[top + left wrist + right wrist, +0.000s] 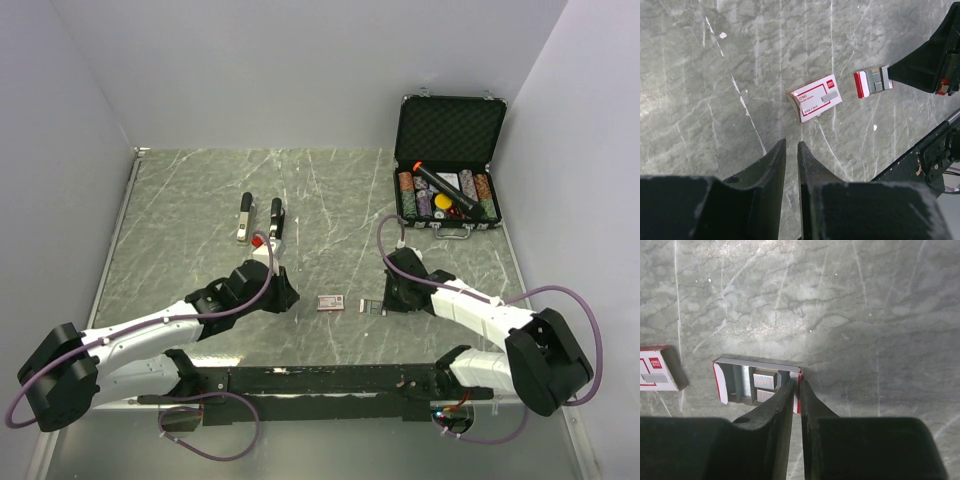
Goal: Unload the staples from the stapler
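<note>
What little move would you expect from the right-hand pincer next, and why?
Probably open slightly and lift away. The right pincer looks closed on the end wall of the small tray, which rests flat on the table with silvery staples already inside, so holding it seems needless. The stapler lies opened farther back; whether it is empty is too small to tell.

The small red-and-white box (655, 374) bears a "deli" logo; its other print is unreadable.
</note>
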### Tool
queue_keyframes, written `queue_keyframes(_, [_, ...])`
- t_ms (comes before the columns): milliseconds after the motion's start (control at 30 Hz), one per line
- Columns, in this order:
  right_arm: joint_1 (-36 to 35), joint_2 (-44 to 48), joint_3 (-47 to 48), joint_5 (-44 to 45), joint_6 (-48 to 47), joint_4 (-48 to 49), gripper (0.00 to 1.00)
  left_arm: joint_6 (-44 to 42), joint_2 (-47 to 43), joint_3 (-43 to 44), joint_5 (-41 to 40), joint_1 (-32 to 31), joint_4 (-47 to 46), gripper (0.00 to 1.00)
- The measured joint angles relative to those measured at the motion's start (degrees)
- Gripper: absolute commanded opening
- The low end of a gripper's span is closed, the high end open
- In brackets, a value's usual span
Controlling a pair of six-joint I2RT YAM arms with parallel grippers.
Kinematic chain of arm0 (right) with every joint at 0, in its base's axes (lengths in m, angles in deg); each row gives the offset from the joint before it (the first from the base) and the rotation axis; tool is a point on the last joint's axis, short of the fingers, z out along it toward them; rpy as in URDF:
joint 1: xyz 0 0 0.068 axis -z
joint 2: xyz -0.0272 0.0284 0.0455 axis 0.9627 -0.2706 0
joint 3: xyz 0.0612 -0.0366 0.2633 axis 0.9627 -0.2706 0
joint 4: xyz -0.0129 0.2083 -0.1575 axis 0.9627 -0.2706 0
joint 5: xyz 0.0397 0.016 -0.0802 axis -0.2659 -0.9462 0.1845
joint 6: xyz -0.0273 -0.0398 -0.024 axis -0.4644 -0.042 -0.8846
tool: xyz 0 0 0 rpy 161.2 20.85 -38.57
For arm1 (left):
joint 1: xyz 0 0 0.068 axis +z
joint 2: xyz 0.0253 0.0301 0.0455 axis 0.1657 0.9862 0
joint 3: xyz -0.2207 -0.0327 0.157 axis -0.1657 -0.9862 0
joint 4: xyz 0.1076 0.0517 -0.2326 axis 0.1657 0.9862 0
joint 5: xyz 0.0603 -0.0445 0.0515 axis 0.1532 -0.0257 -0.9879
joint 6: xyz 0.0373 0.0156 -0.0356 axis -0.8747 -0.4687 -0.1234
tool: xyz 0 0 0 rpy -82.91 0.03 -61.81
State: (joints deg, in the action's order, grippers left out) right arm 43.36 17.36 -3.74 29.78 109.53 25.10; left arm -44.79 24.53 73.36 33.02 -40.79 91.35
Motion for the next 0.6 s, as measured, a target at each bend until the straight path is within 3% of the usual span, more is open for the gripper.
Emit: queue_keyframes(600, [-0.4,2.8,0.4,1.1,-0.1,-2.2,0.28,0.2,0.0,0.0,0.0,-0.5,-0.6,0.22])
